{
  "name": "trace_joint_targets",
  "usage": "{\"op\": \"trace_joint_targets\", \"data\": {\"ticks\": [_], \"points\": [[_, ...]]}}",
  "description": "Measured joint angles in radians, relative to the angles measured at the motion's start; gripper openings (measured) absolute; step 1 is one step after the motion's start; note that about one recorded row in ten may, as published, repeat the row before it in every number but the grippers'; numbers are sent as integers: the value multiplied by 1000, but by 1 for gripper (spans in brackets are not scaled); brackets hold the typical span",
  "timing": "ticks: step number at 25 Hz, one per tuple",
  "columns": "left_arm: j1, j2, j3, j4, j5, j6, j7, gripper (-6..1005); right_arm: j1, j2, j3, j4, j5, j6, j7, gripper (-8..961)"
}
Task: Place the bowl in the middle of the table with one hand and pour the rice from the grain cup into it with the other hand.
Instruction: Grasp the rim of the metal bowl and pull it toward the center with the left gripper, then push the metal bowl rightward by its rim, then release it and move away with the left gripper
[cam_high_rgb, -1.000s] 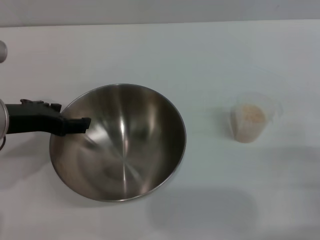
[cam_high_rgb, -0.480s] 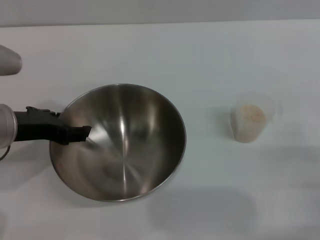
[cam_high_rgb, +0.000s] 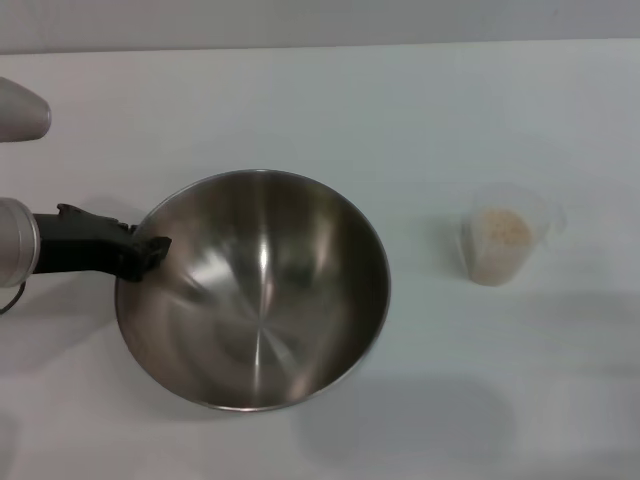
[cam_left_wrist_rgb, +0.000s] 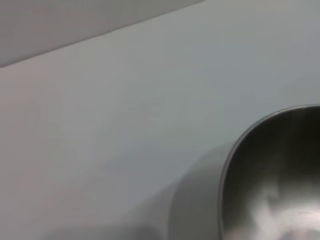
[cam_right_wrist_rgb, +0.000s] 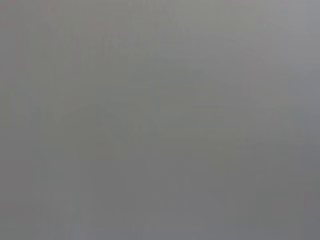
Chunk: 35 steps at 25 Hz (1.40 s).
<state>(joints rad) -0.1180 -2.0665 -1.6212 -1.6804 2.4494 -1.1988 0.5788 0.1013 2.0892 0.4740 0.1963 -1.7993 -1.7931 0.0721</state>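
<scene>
The stainless-steel bowl (cam_high_rgb: 300, 270) sits on the white table (cam_high_rgb: 300, 110), left of centre, its inside bare of anything. My left gripper (cam_high_rgb: 152, 250), black, reaches in from the left and is closing on the bowl's left rim. In the left wrist view part of the bowl's rim (cam_left_wrist_rgb: 226, 165) shows over the table (cam_left_wrist_rgb: 125, 100). The clear grain cup (cam_high_rgb: 503, 238) stands upright to the right of the bowl and apart from it, with the beige rice (cam_high_rgb: 500, 230) inside. My right gripper is out of view; the right wrist view shows only plain grey.
Bare white tabletop lies between the bowl and the cup and behind both. The table's far edge (cam_high_rgb: 320, 47) runs along the top of the head view. A pale arm part (cam_high_rgb: 20, 110) shows at the left edge.
The bowl has slid a little to the right, toward the table's middle, with my left gripper on its rim. The grain cup has stayed where it was.
</scene>
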Motion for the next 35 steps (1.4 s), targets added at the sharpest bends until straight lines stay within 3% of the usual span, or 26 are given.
{"op": "trace_joint_targets", "data": {"ticks": [11, 30, 31, 35], "points": [[-26, 1, -7, 7, -18, -18, -18, 68, 2, 0, 0, 0, 0, 0, 0, 841], [-251, 2, -163, 205, -121, -43, 6, 44, 5, -2, 0, 0, 0, 0, 0, 840], [-303, 2, -189, 267, -140, -34, 27, 44, 6, -2, 0, 0, 0, 0, 0, 840], [-366, 1, -229, 344, -155, -19, 55, 44, 6, -1, 0, 0, 0, 0, 0, 840]]}}
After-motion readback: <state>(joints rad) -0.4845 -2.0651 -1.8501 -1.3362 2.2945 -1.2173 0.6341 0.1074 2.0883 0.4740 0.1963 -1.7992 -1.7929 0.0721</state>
